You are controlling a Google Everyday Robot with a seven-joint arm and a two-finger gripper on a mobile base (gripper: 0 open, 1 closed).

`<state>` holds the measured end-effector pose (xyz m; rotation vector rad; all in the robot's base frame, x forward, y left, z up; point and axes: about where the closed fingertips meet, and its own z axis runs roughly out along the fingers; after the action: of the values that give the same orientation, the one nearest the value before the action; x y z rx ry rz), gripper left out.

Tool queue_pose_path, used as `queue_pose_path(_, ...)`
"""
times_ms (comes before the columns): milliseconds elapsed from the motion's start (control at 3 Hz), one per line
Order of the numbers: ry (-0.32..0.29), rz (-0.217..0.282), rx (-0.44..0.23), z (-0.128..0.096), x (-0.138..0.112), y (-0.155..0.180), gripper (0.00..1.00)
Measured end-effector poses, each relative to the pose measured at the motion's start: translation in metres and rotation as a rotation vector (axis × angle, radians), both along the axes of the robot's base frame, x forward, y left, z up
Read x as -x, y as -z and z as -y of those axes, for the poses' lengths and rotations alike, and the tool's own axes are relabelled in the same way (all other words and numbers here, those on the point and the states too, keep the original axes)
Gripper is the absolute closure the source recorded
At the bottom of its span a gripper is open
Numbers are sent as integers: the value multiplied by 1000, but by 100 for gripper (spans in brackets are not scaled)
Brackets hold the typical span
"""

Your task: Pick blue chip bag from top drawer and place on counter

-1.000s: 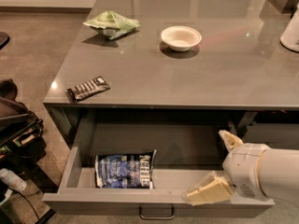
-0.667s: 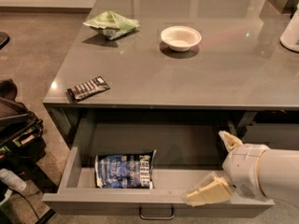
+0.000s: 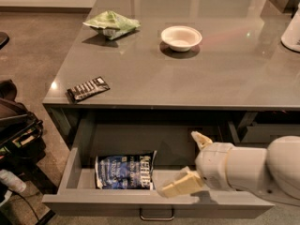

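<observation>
The blue chip bag (image 3: 125, 170) lies flat in the left half of the pulled-out top drawer (image 3: 154, 205), below the counter (image 3: 187, 74). My gripper (image 3: 186, 164) hangs over the right part of the drawer, just right of the bag and apart from it. Its two cream fingers are spread wide, one (image 3: 178, 185) low near the drawer front, the other (image 3: 200, 139) higher toward the back. Nothing is between them.
On the counter are a light green bag (image 3: 111, 23) at the back left, a white bowl (image 3: 181, 37) in the middle, a black-and-white striped bar wrapper (image 3: 88, 88) near the left front edge, and a white appliance (image 3: 291, 32) at the right edge. Dark bags (image 3: 18, 130) sit on the floor at left.
</observation>
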<state>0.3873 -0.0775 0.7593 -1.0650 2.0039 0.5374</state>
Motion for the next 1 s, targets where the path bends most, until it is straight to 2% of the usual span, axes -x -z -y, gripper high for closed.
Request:
queue_pose_path(333,-52,-10,-72,-37,-16,19,0)
queue_pose_path(667,-54,-18,-80,-37,-16,22,0)
queue_pose_path(1000,-29,-14,-53,-35,-14,25,0)
